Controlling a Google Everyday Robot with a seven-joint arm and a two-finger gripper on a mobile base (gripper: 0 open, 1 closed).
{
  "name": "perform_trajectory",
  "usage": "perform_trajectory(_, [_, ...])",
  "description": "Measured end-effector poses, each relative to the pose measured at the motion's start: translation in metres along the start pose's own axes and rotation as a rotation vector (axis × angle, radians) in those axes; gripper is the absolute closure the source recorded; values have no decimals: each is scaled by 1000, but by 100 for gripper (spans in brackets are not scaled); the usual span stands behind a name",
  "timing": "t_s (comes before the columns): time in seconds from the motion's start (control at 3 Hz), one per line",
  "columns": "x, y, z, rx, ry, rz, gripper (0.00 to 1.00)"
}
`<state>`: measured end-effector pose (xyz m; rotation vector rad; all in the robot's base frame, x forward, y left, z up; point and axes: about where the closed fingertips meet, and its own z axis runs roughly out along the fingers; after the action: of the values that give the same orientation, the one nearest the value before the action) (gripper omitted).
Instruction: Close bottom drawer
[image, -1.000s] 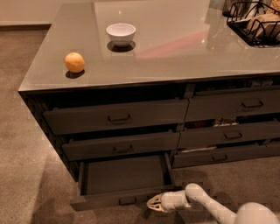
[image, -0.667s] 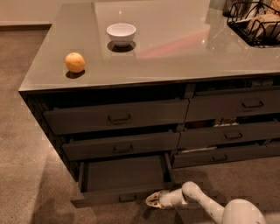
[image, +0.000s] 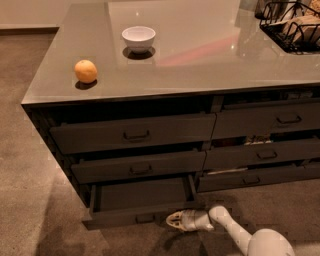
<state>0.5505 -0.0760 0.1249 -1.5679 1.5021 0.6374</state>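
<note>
The bottom drawer (image: 142, 197) is the lowest one in the left column of the dark grey cabinet. It stands pulled out, showing a plain dark floor, with a slim front panel and a small bar handle (image: 145, 218) low at the front. My gripper (image: 171, 220) is at floor level just right of that handle, pointing left, close against the drawer's front panel. My white arm (image: 235, 232) runs from it to the lower right corner.
An orange (image: 86, 71) and a white bowl (image: 138, 38) sit on the grey countertop (image: 200, 60). A black wire basket (image: 290, 27) stands at the back right. Taller-fronted drawers (image: 135, 135) sit above and to the right, some slightly ajar. Brown carpet (image: 30, 200) lies at the left.
My gripper has moved a little toward the cabinet, along with the drawer's front. The drawer looks less far open than before.
</note>
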Motion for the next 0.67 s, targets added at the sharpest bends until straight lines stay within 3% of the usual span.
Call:
perform_trajectory(0.33, [-9,-33,-3,71,-10,-36,100])
perform_trajectory(0.67, [-11,-34,0,86,-16,-37,100])
